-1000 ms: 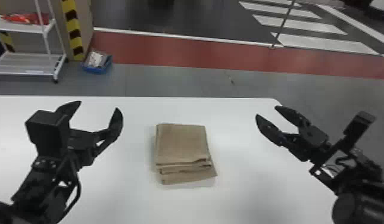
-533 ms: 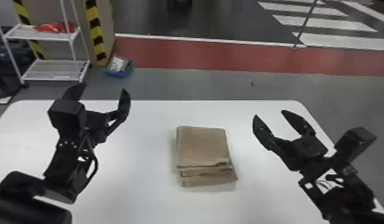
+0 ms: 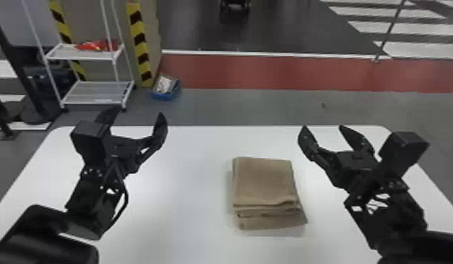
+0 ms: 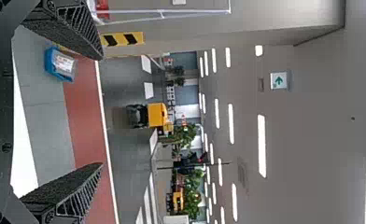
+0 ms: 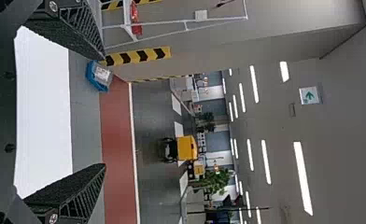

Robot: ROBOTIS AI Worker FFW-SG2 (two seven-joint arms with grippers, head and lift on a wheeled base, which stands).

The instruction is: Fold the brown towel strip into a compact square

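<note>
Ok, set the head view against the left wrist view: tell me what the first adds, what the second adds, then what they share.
Head view adds: the brown towel, folded in layers, and the right gripper, open, to the towel's right.

Left wrist view adds: long ceiling lights, a green arrow sign and leafy plants.

Both share: the left gripper, open and empty, the white table, the blue bin and the red floor strip.
</note>
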